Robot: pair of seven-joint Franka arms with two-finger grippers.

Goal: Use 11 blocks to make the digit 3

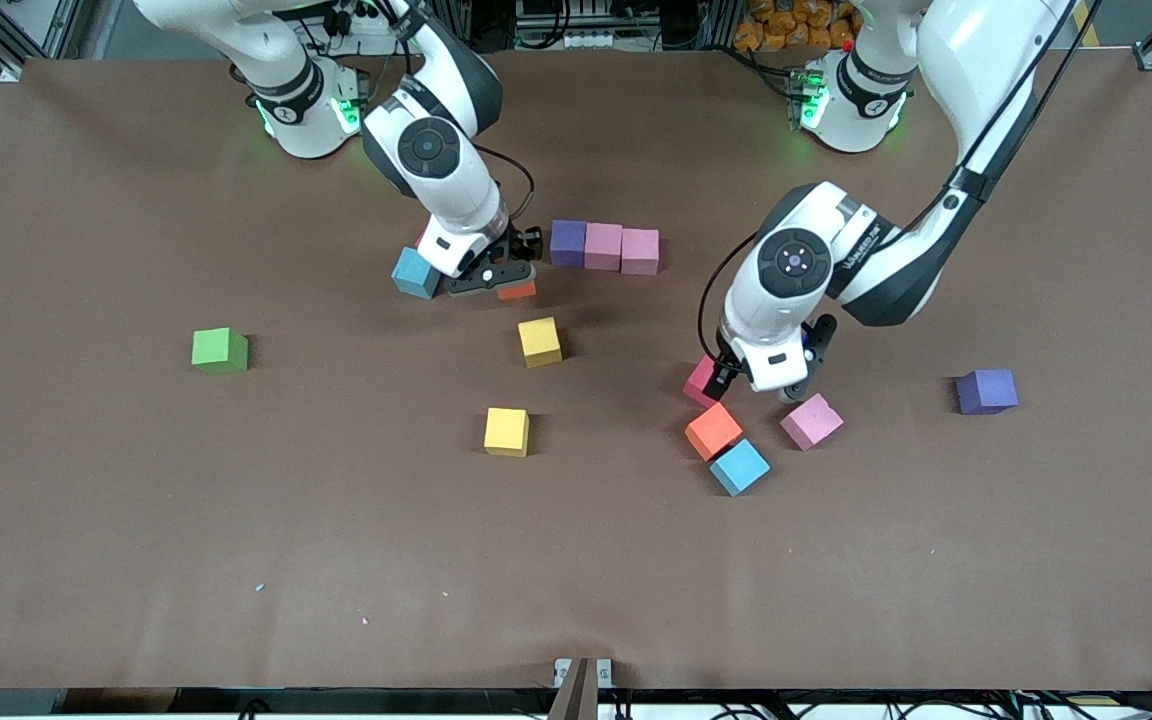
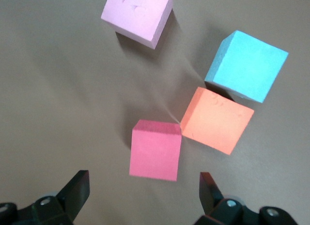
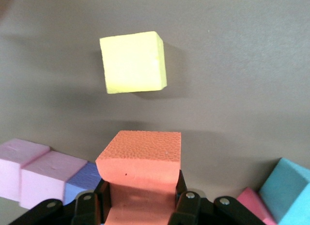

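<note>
My right gripper (image 1: 504,280) is shut on an orange block (image 1: 517,291), also in the right wrist view (image 3: 140,159), low over the table beside a row of one purple (image 1: 567,243) and two pink blocks (image 1: 603,246) (image 1: 640,250). A blue block (image 1: 416,272) sits beside this gripper, with a red block (image 3: 254,202) next to it. Two yellow blocks (image 1: 540,341) (image 1: 506,431) lie nearer the camera. My left gripper (image 2: 144,191) is open and empty, just short of a deep pink block (image 2: 156,149). That block touches an orange block (image 2: 216,119); blue (image 2: 247,65) and pink blocks (image 2: 138,14) lie close by.
A green cube (image 1: 219,350) sits alone toward the right arm's end of the table. A second purple cube (image 1: 986,390) sits toward the left arm's end. The brown table (image 1: 576,580) stretches wide toward the camera.
</note>
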